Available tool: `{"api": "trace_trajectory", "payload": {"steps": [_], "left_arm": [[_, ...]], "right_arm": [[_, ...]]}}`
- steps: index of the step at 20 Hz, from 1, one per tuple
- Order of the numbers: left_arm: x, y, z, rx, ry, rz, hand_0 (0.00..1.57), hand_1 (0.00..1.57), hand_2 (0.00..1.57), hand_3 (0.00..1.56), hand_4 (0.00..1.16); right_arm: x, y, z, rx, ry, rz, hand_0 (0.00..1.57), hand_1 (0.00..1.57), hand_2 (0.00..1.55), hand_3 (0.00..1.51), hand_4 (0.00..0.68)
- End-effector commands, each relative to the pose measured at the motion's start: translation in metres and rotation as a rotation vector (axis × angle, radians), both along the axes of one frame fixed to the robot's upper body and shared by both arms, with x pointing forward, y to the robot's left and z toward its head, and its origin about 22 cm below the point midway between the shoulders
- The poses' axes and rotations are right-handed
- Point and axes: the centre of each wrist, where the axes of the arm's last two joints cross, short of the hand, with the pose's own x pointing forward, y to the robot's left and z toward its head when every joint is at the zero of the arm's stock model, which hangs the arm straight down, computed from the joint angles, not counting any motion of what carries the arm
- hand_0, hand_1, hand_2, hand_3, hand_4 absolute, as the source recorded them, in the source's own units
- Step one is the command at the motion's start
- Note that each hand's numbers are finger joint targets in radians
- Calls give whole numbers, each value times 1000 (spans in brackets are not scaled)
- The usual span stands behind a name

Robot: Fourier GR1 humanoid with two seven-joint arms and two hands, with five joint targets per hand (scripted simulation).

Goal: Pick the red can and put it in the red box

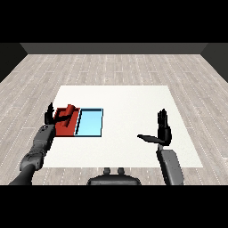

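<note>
The red can (70,109) rests tilted at the far end of the red tray (67,129), at the table's left side. My left hand (50,117) is at the tray's left edge, fingers straight up and thumb stretched out over the tray, across the middle of the can. It is open, and I cannot tell whether the thumb touches the can. My right hand (164,131) is held up over the right part of the table, open, fingers upright and thumb pointing left, with nothing in it.
The light blue tray (89,124) lies directly right of the red tray, sharing an edge with it. The white table (133,100) stretches between the trays and my right hand. Grey plank floor surrounds the table.
</note>
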Motion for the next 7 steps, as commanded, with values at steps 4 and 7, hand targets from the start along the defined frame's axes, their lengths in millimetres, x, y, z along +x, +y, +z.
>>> {"api": "trace_trajectory", "payload": {"steps": [4,7], "left_arm": [[38,-74,30,-327,-596,-264,0,0,0,0,0],[26,-102,11,-365,-621,-379,0,0,0,0,0]], "right_arm": [[-4,15,-3,72,-5,140,0,0,0,0,0],[-2,16,0,94,11,190,0,0,0,0,0]]}}
